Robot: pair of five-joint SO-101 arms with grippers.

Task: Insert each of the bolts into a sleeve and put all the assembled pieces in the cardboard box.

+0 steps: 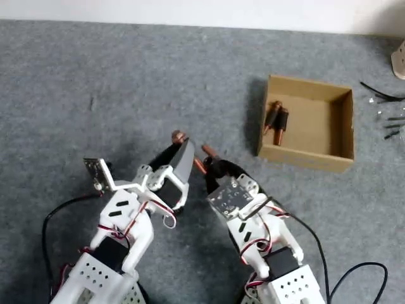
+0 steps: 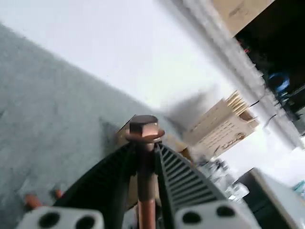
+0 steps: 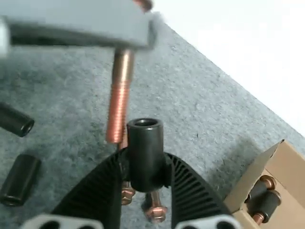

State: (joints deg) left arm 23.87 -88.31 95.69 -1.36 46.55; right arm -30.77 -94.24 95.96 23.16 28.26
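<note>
My left gripper (image 1: 182,151) is shut on a copper bolt (image 2: 145,143), its hex head (image 1: 178,135) sticking out beyond the fingers. My right gripper (image 3: 144,164) is shut on a black sleeve (image 3: 144,150) with its open end facing outward. In the right wrist view the bolt's threaded tip (image 3: 116,126) hangs just beside the sleeve's mouth, outside the hole. Both grippers meet at the middle of the table, the right gripper (image 1: 211,170) close to the left one. The cardboard box (image 1: 338,126) at the right holds two assembled pieces (image 1: 276,118).
Two loose black sleeves (image 3: 15,120) (image 3: 19,179) lie on the grey carpet near the right gripper. Loose copper bolts (image 3: 155,210) lie under it. Small black parts (image 1: 389,117) are scattered right of the box. A white wall edges the far side.
</note>
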